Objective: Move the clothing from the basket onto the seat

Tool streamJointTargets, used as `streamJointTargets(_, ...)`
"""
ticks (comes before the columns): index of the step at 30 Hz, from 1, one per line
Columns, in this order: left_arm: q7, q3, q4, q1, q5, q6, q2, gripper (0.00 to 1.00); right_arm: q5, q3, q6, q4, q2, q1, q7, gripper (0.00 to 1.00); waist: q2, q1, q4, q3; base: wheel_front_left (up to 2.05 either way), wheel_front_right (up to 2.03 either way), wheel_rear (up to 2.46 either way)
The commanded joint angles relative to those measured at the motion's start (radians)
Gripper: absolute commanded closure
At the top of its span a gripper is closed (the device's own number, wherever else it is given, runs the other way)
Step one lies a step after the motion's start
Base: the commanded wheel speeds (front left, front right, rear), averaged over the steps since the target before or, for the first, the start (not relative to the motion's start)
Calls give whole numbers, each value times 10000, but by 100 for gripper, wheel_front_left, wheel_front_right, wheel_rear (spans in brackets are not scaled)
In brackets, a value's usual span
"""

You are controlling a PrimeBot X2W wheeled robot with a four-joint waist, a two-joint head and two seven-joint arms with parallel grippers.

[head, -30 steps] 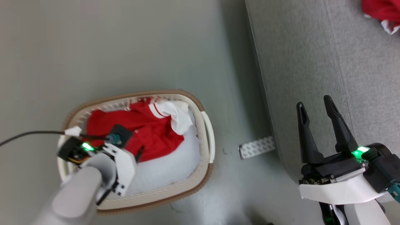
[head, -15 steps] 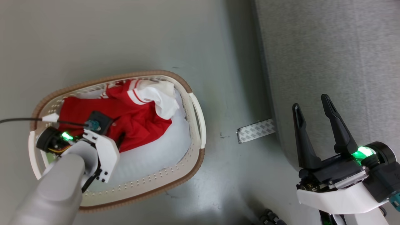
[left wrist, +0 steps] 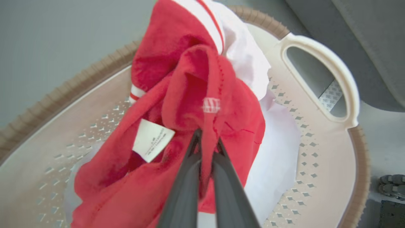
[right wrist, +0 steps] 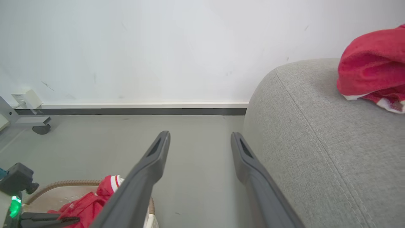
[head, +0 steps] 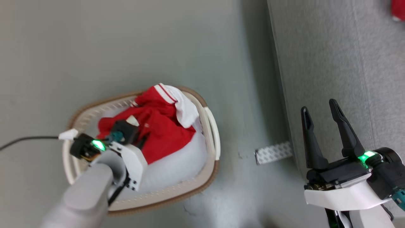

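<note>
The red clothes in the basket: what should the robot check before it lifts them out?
1. The left hand is shut on the clothing: ok.
2. The clothing is out of the basket: not ok, most lies inside.
3. Fabric caught on the basket's holes: cannot tell.
4. The right hand is open and empty: ok.
5. Bare room on the seat: ok, beside another red garment.

grey forearm, white wrist shells, long dark fingers
</note>
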Motion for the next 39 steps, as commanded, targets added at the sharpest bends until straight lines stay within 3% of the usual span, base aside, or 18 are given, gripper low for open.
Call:
streamJointTargets(1,-124,-112,-179,332,-473,17,-64,100,-96,-114,-22,235,-20,61,-2,0,0,-1,522,-1056,0,0,0)
streamJointTargets(12,-229,-263,-1459,1450,-1756,21,-119,100,-262,-579,-22,1324,-21,935,-2,0,0,-1,1594,-4093,0,0,0)
streamJointTargets(22,580,-15,-3993,2445,-2370,823,208,100,-513,-521,-22,2117,-20,1740,0,0,0,-1,2359,-6458,0,0,0)
streamJointTargets(32,1788,-27,-7066,2974,-2519,1698,847,100,-547,179,-22,2419,-20,2061,0,0,0,-1,2652,-7607,0,0,0)
streamJointTargets(39,2311,41,-8423,3069,-2519,2065,1251,100,-112,1152,-22,2232,-564,1793,0,0,0,-1,2645,-7786,0,0,0)
